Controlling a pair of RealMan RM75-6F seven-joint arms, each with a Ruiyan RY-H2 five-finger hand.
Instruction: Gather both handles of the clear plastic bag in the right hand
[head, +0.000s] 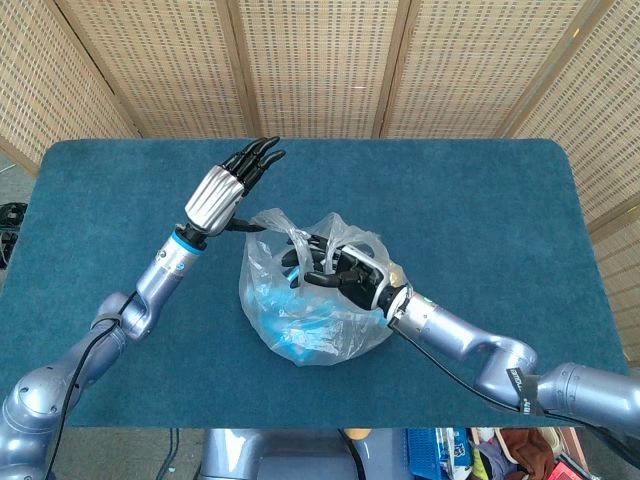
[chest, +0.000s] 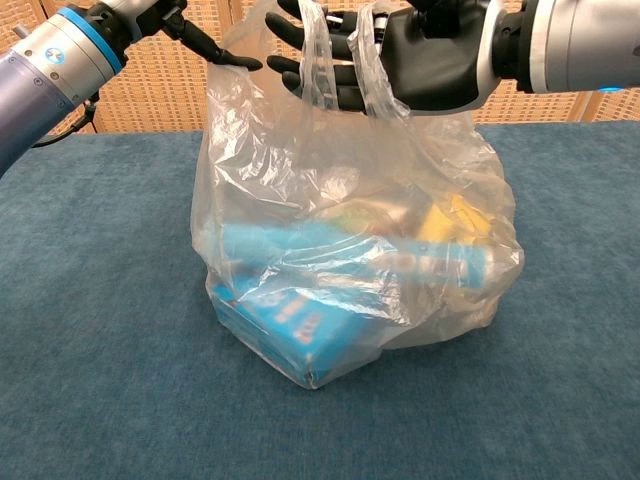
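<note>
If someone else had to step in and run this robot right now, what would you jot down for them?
Right hand: fingers run through both handle loops of the clear plastic bag, held up above it.
Left hand: open, fingers straight, beside the bag's top edge; whether it touches the plastic is unclear.
The bag sits on the blue table with blue boxes inside.
Done: both handles are threaded.
Left: close the right hand firmly, move the left away.

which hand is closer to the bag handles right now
Right. The right hand has both bag handles looped over its fingers. The left hand is up and to the left of the clear plastic bag, fingers extended, holding nothing.
</note>
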